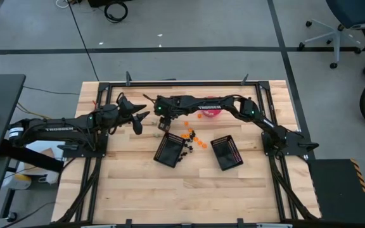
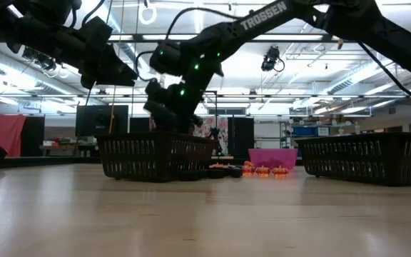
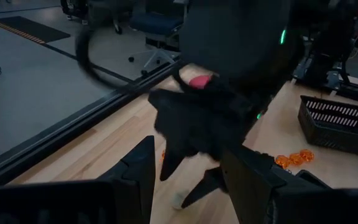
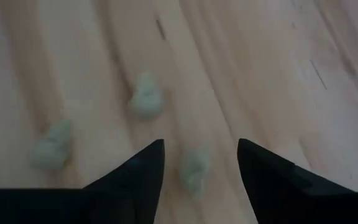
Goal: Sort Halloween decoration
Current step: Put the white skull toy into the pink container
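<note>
High view: the right gripper [image 1: 164,125] was lowered beside two black mesh baskets [image 1: 170,149]; the left gripper [image 1: 139,118] was parked nearby, jaws apart. Right wrist view: open jaws were set astride one of the small pale grey-white pieces [image 4: 194,170] on the wooden table [image 4: 278,74], apparently for pickup.

Two baskets [image 1: 170,151] [image 1: 226,152] are set on the bench [image 1: 138,190]; decoration pieces [image 1: 195,139] lie between them, the bowl [image 1: 209,114] behind.

Pale planked wood table [image 1: 138,190], matt, black plastic mesh baskets [image 1: 170,151], glossy orange pieces [image 2: 262,170]
</note>
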`<state>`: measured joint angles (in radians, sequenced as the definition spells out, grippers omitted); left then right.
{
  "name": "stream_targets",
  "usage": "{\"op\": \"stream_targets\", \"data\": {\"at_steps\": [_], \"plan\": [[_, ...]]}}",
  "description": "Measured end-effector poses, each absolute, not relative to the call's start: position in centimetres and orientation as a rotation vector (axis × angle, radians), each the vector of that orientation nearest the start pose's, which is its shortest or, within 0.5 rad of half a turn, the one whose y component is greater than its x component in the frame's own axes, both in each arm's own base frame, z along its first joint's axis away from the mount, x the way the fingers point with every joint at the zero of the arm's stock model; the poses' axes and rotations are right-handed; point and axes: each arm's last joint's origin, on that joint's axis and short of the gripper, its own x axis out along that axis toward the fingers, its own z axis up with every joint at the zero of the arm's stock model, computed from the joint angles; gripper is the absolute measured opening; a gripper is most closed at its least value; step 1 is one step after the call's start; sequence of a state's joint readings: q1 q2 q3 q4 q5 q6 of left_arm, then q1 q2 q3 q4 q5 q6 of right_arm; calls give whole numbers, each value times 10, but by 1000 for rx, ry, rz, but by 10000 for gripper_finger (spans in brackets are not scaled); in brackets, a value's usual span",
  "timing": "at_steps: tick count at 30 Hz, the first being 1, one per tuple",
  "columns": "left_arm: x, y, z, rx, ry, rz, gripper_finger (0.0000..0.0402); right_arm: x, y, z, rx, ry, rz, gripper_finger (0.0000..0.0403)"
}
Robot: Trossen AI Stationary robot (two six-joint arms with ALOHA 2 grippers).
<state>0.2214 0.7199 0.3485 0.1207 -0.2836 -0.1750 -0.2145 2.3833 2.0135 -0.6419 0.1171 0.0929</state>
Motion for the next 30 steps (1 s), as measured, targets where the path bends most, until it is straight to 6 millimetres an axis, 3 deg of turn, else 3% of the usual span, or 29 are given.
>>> {"op": "stream_targets", "data": {"at_steps": [11, 25, 30], "plan": [[158, 43, 219, -148, 229, 520, 155, 500, -113, 159, 172, 1041, -363, 197], [157, 43, 216, -133, 272, 512, 155, 499, -105, 158, 227, 1068, -197, 168], [155, 40, 205, -89, 405, 410, 155, 494, -105, 178, 200, 1055, -226, 167]]}}
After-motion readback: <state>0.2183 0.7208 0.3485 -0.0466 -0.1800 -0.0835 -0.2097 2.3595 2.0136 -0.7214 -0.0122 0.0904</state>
